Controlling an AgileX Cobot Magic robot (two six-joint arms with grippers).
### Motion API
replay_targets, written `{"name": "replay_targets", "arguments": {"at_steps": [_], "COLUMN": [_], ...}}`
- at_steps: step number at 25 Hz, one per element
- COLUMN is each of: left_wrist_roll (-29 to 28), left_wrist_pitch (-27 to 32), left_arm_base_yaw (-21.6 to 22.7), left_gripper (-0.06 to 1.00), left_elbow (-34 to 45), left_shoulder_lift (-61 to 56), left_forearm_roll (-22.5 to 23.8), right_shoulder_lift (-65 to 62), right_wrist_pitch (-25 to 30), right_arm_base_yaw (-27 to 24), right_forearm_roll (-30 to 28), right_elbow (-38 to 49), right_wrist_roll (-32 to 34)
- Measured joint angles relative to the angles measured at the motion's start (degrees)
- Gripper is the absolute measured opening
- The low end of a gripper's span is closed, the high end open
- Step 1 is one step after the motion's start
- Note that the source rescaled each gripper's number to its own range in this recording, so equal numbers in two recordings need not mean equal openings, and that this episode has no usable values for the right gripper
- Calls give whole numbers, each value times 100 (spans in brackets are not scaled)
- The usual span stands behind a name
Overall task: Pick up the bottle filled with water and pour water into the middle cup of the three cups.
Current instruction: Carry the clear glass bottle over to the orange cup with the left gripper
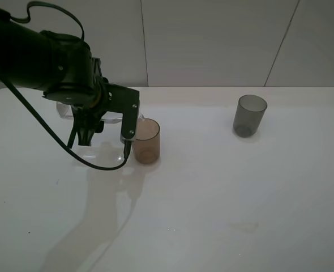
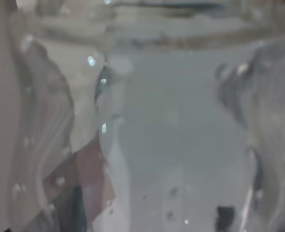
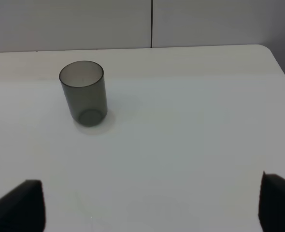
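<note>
White wall panels [image 1: 212, 39] stand behind a pale tabletop [image 1: 223, 215]. Much of the bottle [image 1: 115, 117] is hidden by the left claw [image 1: 106, 129], which is clenched around its body. Only clear slivers show on either side of the fingers, and its neck is hard to tell apart from the rim of the amber cup [image 1: 147, 143], which stands upright just beside the claw. Whether water is running cannot be made out. The left wrist camera sees little but blurred clear plastic. A pinkish-brown patch [image 2: 84, 166] shows through it, too smeared to name.

The left arm [image 1: 31, 56] reaches in from the far left of the high view. Its wrist is rolled so that the bottle lies tipped over, mouth toward the amber cup. A black cable [image 1: 99, 167] loops beneath the wrist.

The grey cup [image 1: 249, 115] stands upright, well apart from this claw and out ahead of the right claw [image 3: 147, 208]. That claw is cut off at the frame edge. Only its two dark fingertips show, spread wide and released, holding nothing above the bare tabletop.
</note>
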Motion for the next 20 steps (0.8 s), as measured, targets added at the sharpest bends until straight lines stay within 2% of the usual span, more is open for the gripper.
{"name": "replay_targets", "arguments": {"at_steps": [5,12,20], "left_wrist_roll": [4,4,4], "left_wrist_pitch": [6,54,109], "left_arm_base_yaw": [-12,-12,-12], "left_gripper": [1,1,1], "left_elbow": [0,0,0], "left_shoulder_lift": [0,0,0], "left_forearm_roll": [65,437,563], "right_shoulder_lift": [0,0,0], "right_wrist_pitch": [0,0,0], "right_arm_base_yaw": [0,0,0], "right_forearm_roll": [0,0,0], "right_elbow": [0,0,0], "right_wrist_roll": [0,0,0]}}
